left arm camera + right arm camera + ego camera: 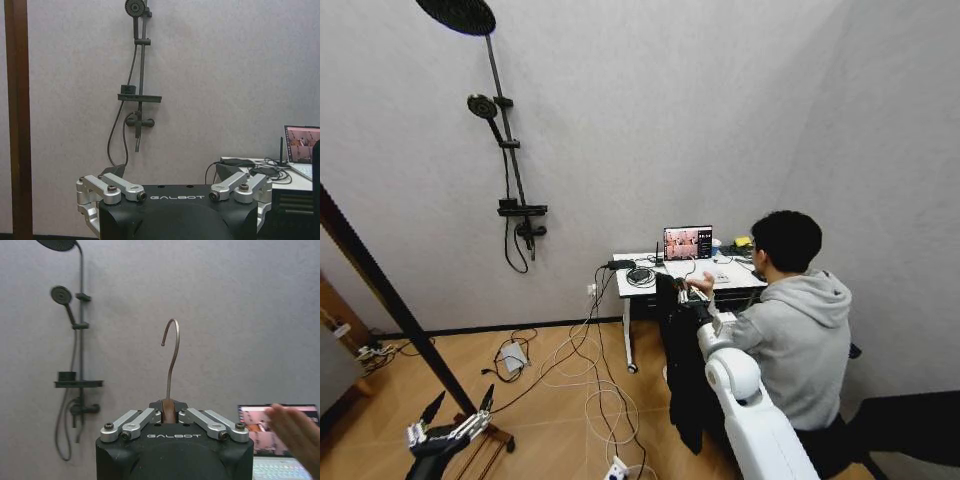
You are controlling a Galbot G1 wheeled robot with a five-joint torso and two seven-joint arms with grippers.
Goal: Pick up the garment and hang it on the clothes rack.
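The garment [682,385] is limp black fabric hanging below my right gripper [688,292], which is raised in front of the desk. In the right wrist view my right gripper [169,412] is shut on the hanger's neck, with the metal hook [172,352] standing upright above it. A dark-brown post of the clothes rack [380,285] slants across the left side, and its low wooden base [492,447] is on the floor. The same post [19,120] stands beside my left gripper [175,192]. My left gripper [458,412] hangs low next to the rack's base, open and holding nothing.
A person in a grey hoodie [800,330] sits at a white desk [640,285] with a laptop [688,242], right beside my right arm; a hand [295,432] shows near the laptop. Cables [585,385] sprawl over the wooden floor. A black shower set [510,180] hangs on the wall.
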